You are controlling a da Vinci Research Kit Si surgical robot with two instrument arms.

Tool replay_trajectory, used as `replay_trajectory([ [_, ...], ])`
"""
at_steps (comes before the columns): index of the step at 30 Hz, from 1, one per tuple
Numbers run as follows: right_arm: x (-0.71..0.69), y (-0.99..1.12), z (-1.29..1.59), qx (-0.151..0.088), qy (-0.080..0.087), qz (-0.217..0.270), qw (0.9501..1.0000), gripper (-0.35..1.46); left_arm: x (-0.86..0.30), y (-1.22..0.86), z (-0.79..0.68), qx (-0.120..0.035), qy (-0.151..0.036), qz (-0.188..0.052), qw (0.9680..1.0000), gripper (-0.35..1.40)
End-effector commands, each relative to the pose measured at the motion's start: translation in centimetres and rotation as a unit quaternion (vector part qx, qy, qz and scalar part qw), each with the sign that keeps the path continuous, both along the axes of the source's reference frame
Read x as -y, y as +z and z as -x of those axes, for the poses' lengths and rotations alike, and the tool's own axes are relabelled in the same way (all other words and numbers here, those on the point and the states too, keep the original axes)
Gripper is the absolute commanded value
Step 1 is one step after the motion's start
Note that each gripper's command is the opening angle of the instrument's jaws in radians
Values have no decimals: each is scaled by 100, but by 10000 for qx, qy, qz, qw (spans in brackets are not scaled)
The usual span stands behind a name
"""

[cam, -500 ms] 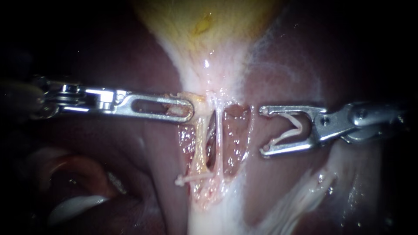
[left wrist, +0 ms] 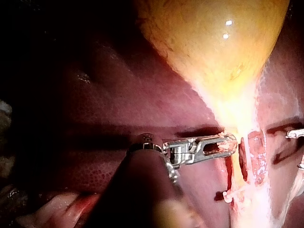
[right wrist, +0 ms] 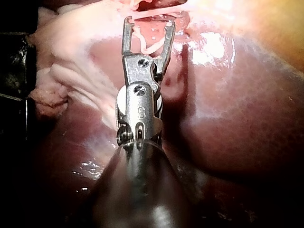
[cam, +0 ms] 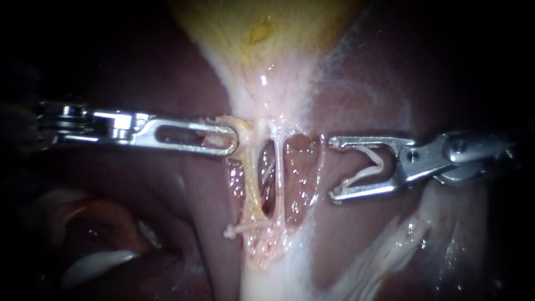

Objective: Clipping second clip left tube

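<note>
Here, the left instrument [cam: 233, 140] enters from the left with its hand closed: the two slotted jaws lie together on the upper end of the left tube [cam: 252, 184], just where the tube meets the pale neck of the gallbladder [cam: 262, 33]. From that grip the tube runs downward, taut and slightly slanted, beside the right tube [cam: 280, 178], with a dark gap between the two. Across the lower end of the left tube sits a white placed clip [cam: 245, 227] (one end juts out toward the left). The right instrument [cam: 333, 168] lies well to the right of both tubes and touches neither; its hand is over the liver [cam: 340, 234]. Its jaws stand wide apart, and a white loaded clip [cam: 372, 163], bent open in a V, sits between them and touches both. The right wrist view shows this clip seated the same way, its open end toward the tubes.
</note>
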State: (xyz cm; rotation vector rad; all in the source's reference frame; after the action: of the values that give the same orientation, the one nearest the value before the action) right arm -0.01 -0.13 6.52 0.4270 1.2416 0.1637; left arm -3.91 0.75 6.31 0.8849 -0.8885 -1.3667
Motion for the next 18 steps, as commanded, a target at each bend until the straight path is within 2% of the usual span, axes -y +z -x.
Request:
replay_trajectory([
  [1, 0, -1, -1, -4, -2, -1, 10000, 50, 1, -5, 1, 32, -23, -9, 10000, -35],
  [4, 2, -1, -5, -9, -9, -4, 10000, 50, 4, -17, 2, 31, -30, -26, 10000, -35],
  [9, 6, 2, -13, -12, -39, 0, 10000, 50, 6, -22, 4, 39, -45, -25, 10000, -35],
  [13, 15, 10, -26, -21, -84, 21, 10000, 50, 6, -22, 3, 39, -44, -25, 10000, -35],
  [18, 33, 29, -51, -48, -219, 59, 9997, 50, 6, -22, 3, 38, -45, -25, 10000, -35],
])
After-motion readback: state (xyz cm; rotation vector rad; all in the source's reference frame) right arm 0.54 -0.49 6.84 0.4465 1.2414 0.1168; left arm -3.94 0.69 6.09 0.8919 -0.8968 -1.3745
